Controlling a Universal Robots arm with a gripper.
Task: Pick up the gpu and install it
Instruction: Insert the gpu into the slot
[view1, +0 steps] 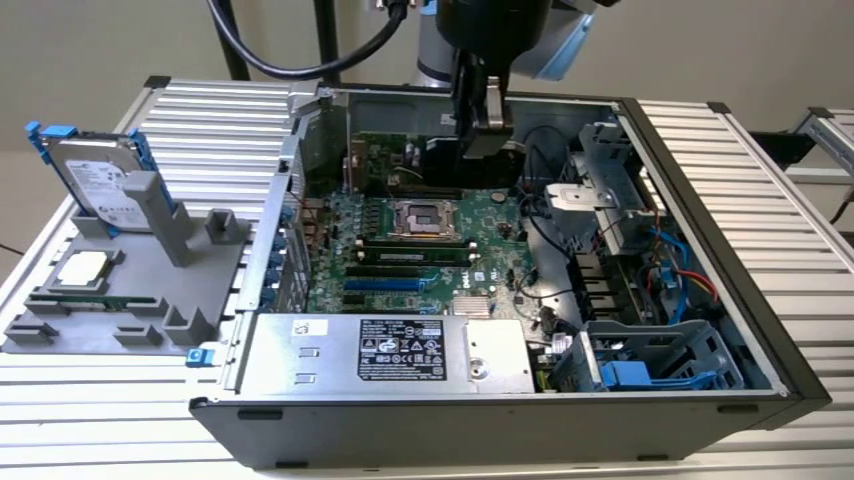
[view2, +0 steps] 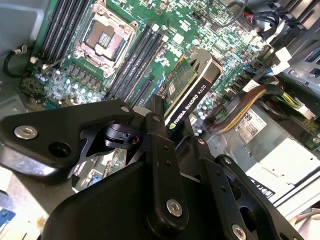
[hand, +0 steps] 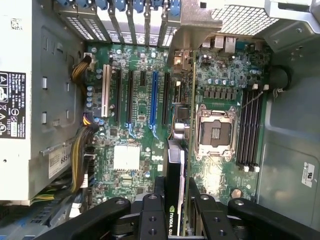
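Two fingers of the hand (hand: 175, 189) clamp the gpu (hand: 173, 160) on edge between them. Hand and card hang over the open computer case (view1: 467, 432), with the green motherboard (hand: 142, 107) well below the hand.

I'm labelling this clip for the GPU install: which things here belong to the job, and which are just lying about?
Job: gripper, shut on the gpu; motherboard; computer case.
Lying about: hard drive, CPU chip, grey holder, at the exterior view's left.
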